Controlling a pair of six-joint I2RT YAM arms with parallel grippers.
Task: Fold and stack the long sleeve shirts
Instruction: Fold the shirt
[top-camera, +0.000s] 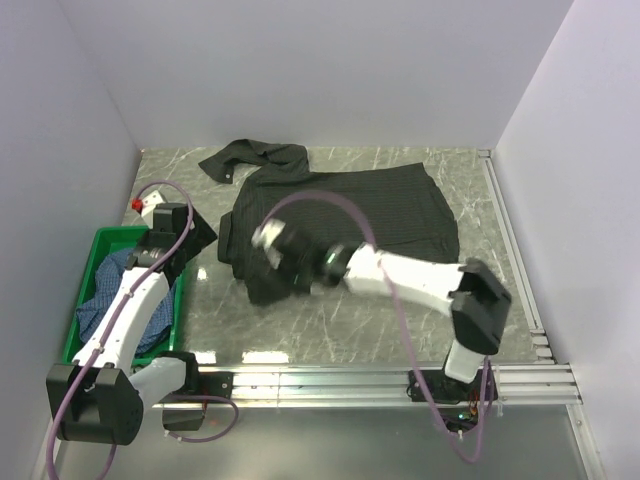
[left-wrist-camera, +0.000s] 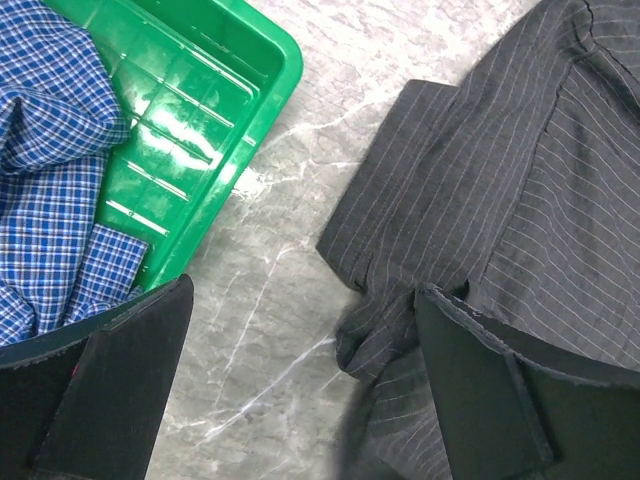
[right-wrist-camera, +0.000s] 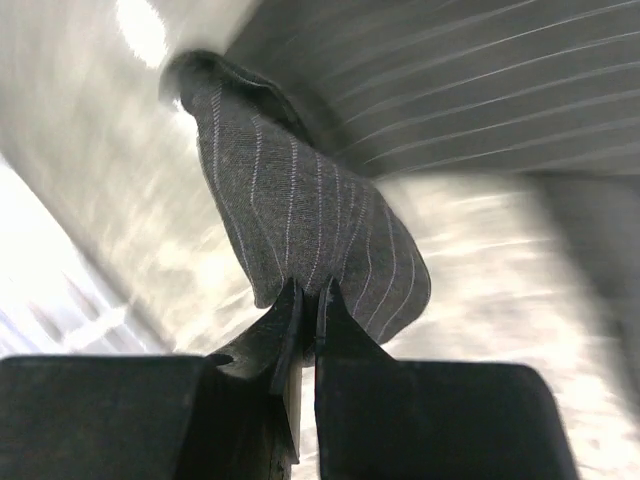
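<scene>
Right claw: the right gripper (right-wrist-camera: 308, 292) is pinching shut on a fold of the black pinstriped cloth button-up shirt (top-camera: 380, 210).
Left claw: the left gripper (left-wrist-camera: 300, 350) is hanging wide open, holding nothing.
Black shirt: lying loosely spread on the grey marbled tabletop (top-camera: 350, 310).
Blue shirt: the blue checked cloth shirt (left-wrist-camera: 50, 200) is lying crumpled in the green plastic crate (left-wrist-camera: 262, 80).
Progress: judging early; nothing is looking neatly folded yet, and stacking is remaining.
</scene>
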